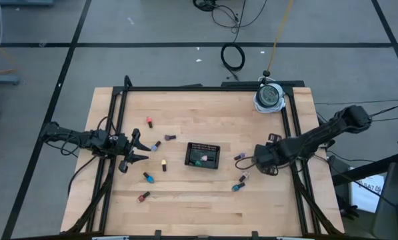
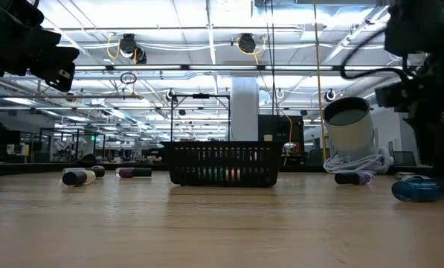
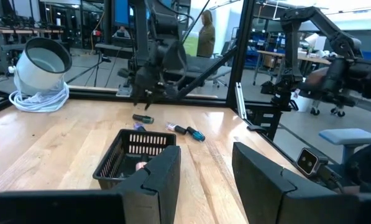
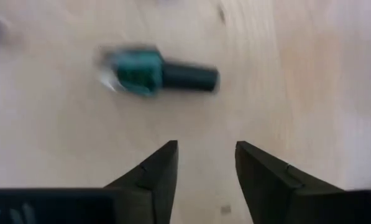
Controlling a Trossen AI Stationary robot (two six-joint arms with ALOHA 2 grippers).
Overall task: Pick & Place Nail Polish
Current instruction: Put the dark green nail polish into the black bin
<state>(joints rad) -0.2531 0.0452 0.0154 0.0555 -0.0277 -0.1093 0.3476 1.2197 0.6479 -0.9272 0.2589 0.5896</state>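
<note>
No legible brand or label appears on any item. In the right wrist view the right gripper (image 4: pixel 205 165) hangs just above bare wood with its fingers parted and nothing between them; a teal nail polish bottle (image 4: pixel 157 72) lies on its side just ahead, blurred. The left gripper (image 3: pixel 205 168) is likewise spread and empty, facing the black mesh tray (image 3: pixel 133 157), where a pink object shows dimly through the mesh. From above, the tray (image 1: pixel 203 155) sits mid-table and holds a green bottle (image 1: pixel 199 160); other bottles lie scattered on the wooden table (image 1: pixel 205 113), including a red one (image 1: pixel 149 122) and an orange one (image 1: pixel 143 197). A white cylindrical device (image 1: pixel 269 97) with coiled cable stands at the far right corner.
</note>
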